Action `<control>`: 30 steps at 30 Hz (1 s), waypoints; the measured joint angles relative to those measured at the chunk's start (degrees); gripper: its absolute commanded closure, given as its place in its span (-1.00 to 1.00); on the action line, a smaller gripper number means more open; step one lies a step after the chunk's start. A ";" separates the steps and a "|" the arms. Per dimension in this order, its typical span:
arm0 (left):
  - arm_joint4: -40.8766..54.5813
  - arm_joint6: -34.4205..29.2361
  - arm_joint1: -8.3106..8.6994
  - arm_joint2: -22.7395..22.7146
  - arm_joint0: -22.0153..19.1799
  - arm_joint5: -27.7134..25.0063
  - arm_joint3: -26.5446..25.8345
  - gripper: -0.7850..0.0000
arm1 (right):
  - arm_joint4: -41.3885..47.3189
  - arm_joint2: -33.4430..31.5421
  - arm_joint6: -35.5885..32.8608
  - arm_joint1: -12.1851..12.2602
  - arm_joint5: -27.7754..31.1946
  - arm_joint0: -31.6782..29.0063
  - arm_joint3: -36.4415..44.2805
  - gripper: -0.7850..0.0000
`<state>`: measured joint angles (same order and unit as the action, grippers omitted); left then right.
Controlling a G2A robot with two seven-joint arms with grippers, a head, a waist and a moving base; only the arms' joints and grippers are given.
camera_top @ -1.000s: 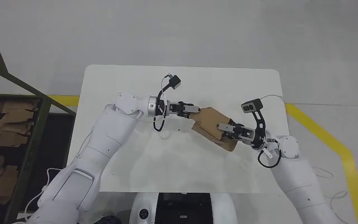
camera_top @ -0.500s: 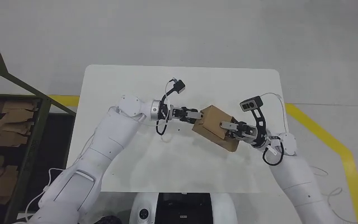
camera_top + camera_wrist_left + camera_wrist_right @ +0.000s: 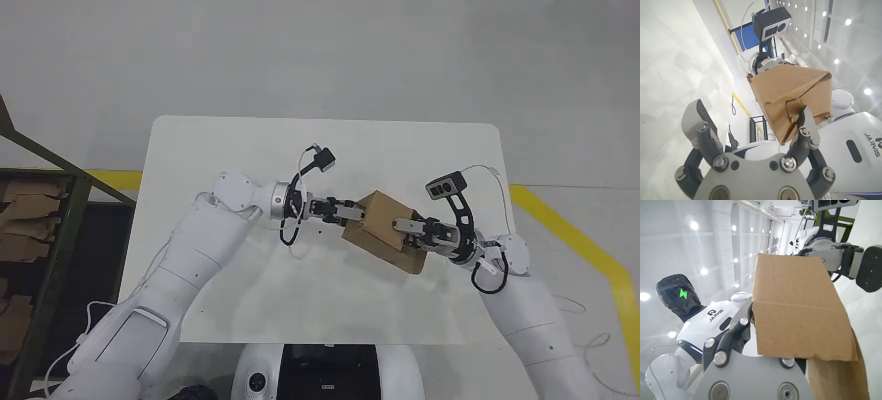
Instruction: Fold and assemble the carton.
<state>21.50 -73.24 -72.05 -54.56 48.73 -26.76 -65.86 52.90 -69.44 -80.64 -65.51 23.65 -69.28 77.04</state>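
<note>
While the left gripper (image 3: pixel 752 109) stands wide open, one of its fingers (image 3: pixel 807 119) touches the torn edge of an end flap of the carton (image 3: pixel 791 89). The opposite finger (image 3: pixel 700 113) is well apart from the cardboard and grips nothing.

The right gripper (image 3: pixel 408 228) is closed on the other end of the carton. In the right wrist view, one finger (image 3: pixel 744 311) lies against a brown panel at a crease. The second finger is hidden behind the cardboard.

The carton is brown and partly formed: its long panels are folded into a box shape, and the flaps at the end facing the left gripper are only partly folded in. It sits between the two grippers, over the right-centre area of the white table (image 3: pixel 250 300), and lies diagonally in the top view. In the left wrist view it appears raised off the table surface.

Beside the table, on the robot's left, a dark rack (image 3: pixel 40 180) holds flat brown cardboard pieces. A yellow line (image 3: pixel 560 225) runs across the grey floor on the robot's right.
</note>
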 measured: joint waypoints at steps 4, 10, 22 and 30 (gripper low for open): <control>0.02 -0.12 0.03 0.24 -0.07 0.05 -0.28 -1.00 | -0.36 -0.07 -0.14 -0.13 -0.14 -0.09 -0.13 1.00; 0.06 -0.13 0.07 0.53 -0.19 0.20 -0.60 -1.00 | -0.76 -0.03 -0.25 -0.34 -0.26 -0.02 -0.33 1.00; 0.49 -0.20 -0.08 1.58 -0.68 0.21 -0.38 -1.00 | -1.03 -0.66 -0.26 -0.61 -0.26 -0.49 -0.08 1.00; 2.07 0.52 -0.19 1.53 -0.91 -0.89 0.65 -1.00 | -0.99 -1.31 -0.41 -0.72 -0.40 -0.76 0.08 1.00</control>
<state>23.57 -72.72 -72.24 -53.03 47.82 -27.65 -65.21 51.90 -70.75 -81.04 -66.24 23.24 -70.04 77.12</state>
